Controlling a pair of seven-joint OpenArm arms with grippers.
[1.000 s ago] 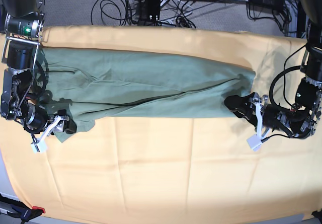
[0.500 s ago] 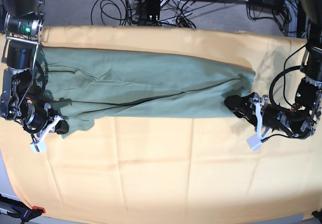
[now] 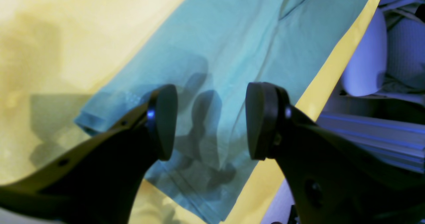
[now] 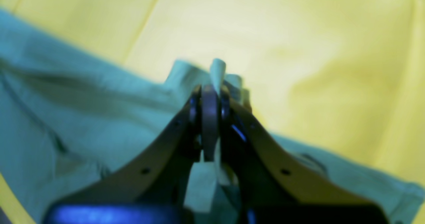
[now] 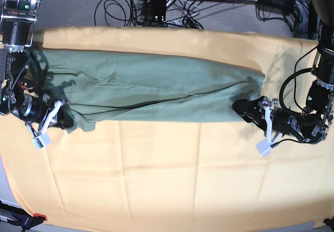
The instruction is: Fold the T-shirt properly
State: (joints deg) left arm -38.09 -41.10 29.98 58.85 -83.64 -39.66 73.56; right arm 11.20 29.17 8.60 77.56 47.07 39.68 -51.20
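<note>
1. One yellow cloth [image 5: 167, 180] covers my whole work surface.
2. Across its far half I see the T-shirt [image 5: 156, 88] lying as a long green band, creased lengthwise.
3. My left gripper [image 3: 209, 121] hangs over the shirt's end with its jaws wide apart, nothing between them.
4. My right gripper [image 4: 210, 117] is clamped on a bunched corner of the shirt at the opposite end; fabric pokes out past the tips.

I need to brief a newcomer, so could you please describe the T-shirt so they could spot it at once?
A yellow-orange cloth covers the table. Across its far half lies the T-shirt, a long band. It is the only green fabric there.
</note>
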